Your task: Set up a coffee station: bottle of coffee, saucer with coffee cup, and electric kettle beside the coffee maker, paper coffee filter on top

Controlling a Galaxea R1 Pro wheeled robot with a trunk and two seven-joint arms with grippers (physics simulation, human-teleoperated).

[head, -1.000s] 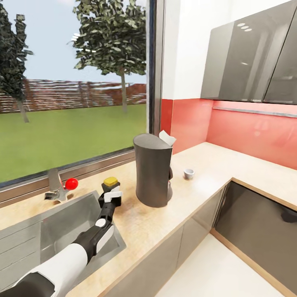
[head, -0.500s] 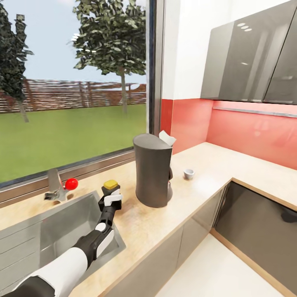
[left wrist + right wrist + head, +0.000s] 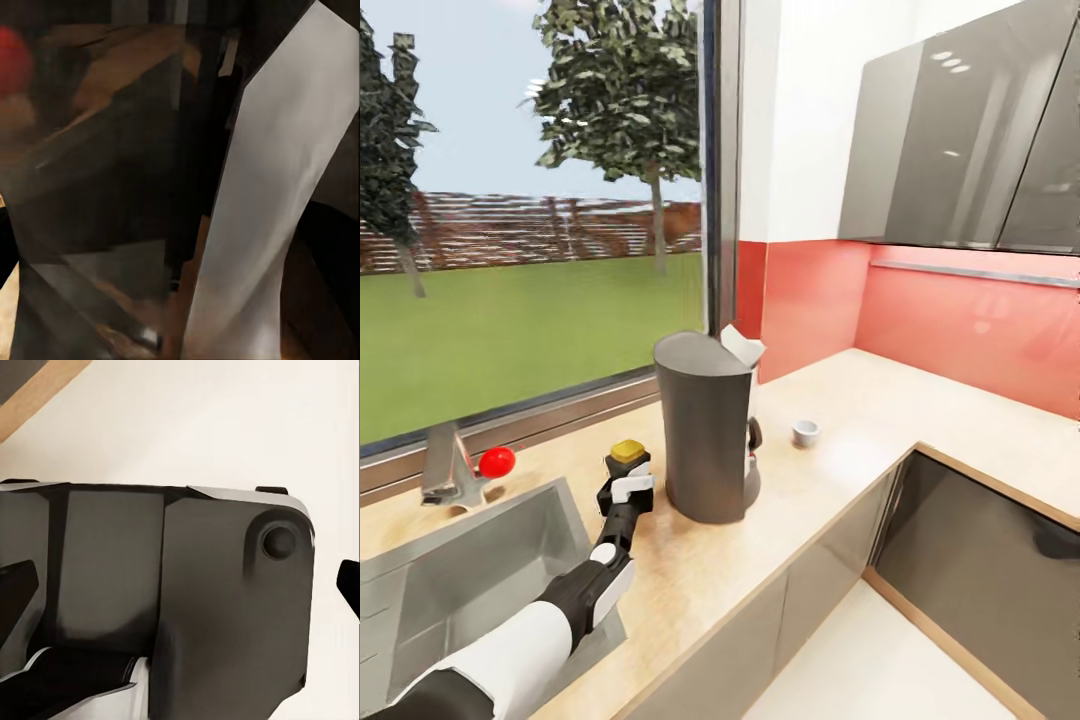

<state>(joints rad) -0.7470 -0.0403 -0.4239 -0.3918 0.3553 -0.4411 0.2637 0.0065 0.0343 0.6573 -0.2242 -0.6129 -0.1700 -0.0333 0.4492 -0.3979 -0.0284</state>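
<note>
The left gripper seems clamped on the yellow-capped coffee bottle, upright above the countertop beside the coffee maker; filter sits on top, cup nearby, saucer and kettle remain

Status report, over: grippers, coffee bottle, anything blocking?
Left gripper shut on coffee bottle, above countertop beside coffee maker. Paper filter on top. Cup further along. Path unobstructed.
</note>
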